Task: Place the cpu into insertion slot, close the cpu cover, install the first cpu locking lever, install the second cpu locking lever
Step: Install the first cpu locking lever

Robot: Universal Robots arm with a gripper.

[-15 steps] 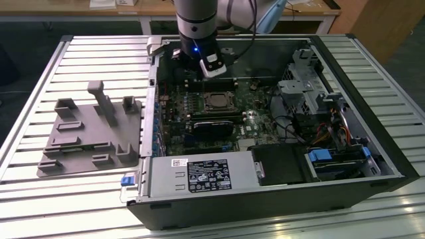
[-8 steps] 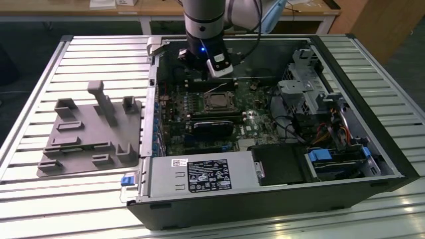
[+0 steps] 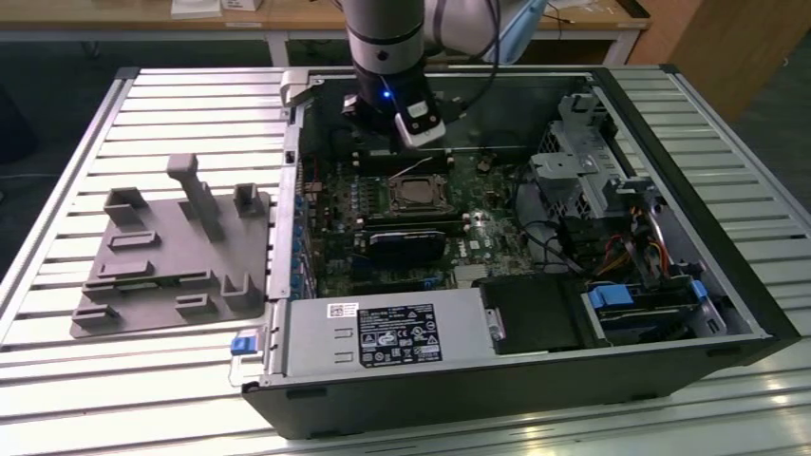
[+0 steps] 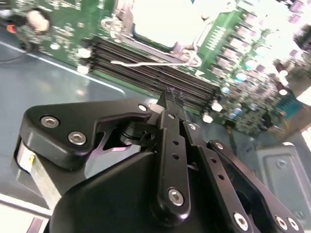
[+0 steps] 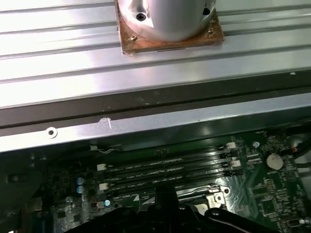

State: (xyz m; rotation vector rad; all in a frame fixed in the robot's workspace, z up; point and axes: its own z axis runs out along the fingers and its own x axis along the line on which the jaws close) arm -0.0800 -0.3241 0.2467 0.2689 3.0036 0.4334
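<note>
The open computer case holds the green board, and the insertion slot point(image 3: 416, 195) sits at its middle. The cpu point(image 3: 416, 198) shows as a dull tan square lying in the slot. The silvery cpu cover point(image 4: 146, 19) seems to lie flat around it. A thin wire locking lever point(image 4: 150, 63) stands loose along the slot's side, over the dark memory slots. My gripper point(image 4: 172, 92) hangs just beyond that side of the slot, above the memory slots, its black fingers point(image 4: 170, 141) shut together with nothing between them. In the exterior view the gripper point(image 3: 380, 133) is behind the slot.
A black graphics card point(image 3: 405, 245) lies in front of the slot, a power supply point(image 3: 380, 334) at the case front. Drive cages and cables point(image 3: 595, 190) fill the exterior view's right. A grey fixture point(image 3: 165, 252) rests on the slatted table point(image 3: 76, 142). The case wall point(image 5: 146, 124) runs close behind the gripper.
</note>
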